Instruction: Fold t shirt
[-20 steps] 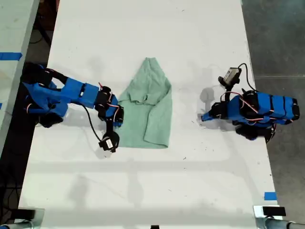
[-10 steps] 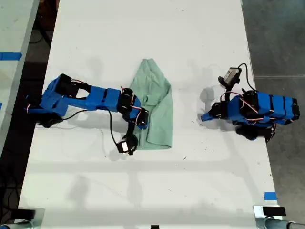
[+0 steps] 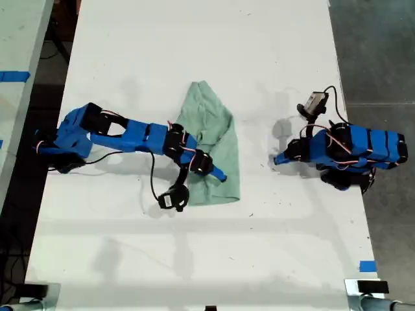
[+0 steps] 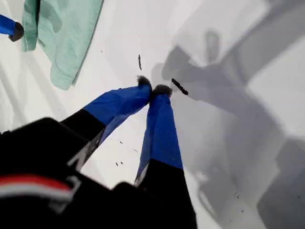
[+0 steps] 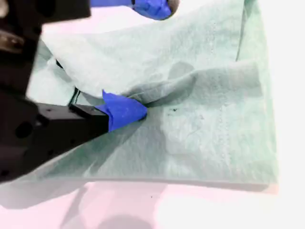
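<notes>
On the white tabletop (image 3: 194,259) I count two blue arms and one garment. Going from the exterior view's left to its right: my second arm reaches in from about nine o'clock, and my second gripper (image 3: 211,167) sits over the cloth near the table's centre. Its wrist view shows one blue fingertip (image 5: 125,110) at a raised ridge of fabric and another blue tip at the far edge of the cloth, so the jaws are spread apart with the cloth lying loose below them rather than pinched tight.

The single pale mint-green soft cloth t shirt (image 3: 220,142) lies at the middle of the table, rumpled and partly folded, tapering toward twelve o'clock and widening toward six o'clock. Its lower edge lies flat on the table (image 5: 200,162).

Well apart from the cloth, at about three o'clock in the exterior view, my first gripper (image 3: 279,159) rests low over bare tabletop, pointing toward the shirt. In its wrist view the two blue fingers (image 4: 159,129) meet at their dark tips, closed together on nothing (image 4: 151,88); the shirt's hem (image 4: 66,38) shows farther off.
</notes>
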Controlling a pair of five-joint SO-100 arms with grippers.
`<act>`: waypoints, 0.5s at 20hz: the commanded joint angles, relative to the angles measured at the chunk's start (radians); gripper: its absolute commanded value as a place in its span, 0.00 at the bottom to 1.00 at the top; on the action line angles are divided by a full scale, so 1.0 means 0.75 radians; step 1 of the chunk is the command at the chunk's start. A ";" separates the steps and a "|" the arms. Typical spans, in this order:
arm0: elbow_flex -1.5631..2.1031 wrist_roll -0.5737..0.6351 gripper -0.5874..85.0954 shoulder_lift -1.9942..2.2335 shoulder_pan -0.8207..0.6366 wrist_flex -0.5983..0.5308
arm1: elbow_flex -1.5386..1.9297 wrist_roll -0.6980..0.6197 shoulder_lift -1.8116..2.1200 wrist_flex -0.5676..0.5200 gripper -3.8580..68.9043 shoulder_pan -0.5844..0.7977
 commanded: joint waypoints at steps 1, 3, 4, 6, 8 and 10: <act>-0.059 0.020 0.31 0.245 -0.037 0.063 | 0.051 -0.014 0.012 0.002 0.08 -0.012; -0.045 0.039 0.27 0.399 -0.096 0.157 | 0.051 -0.014 0.012 0.002 0.08 -0.012; -0.043 0.063 0.26 0.472 -0.139 0.198 | 0.051 -0.014 0.012 0.002 0.08 -0.012; -0.043 0.112 0.26 0.610 -0.227 0.270 | 0.051 -0.014 0.012 0.002 0.08 -0.012; -0.031 0.162 0.25 0.697 -0.297 0.340 | 0.051 -0.014 0.012 0.002 0.08 -0.012; 0.027 0.194 0.25 0.771 -0.305 0.397 | 0.051 -0.014 0.012 0.002 0.08 -0.010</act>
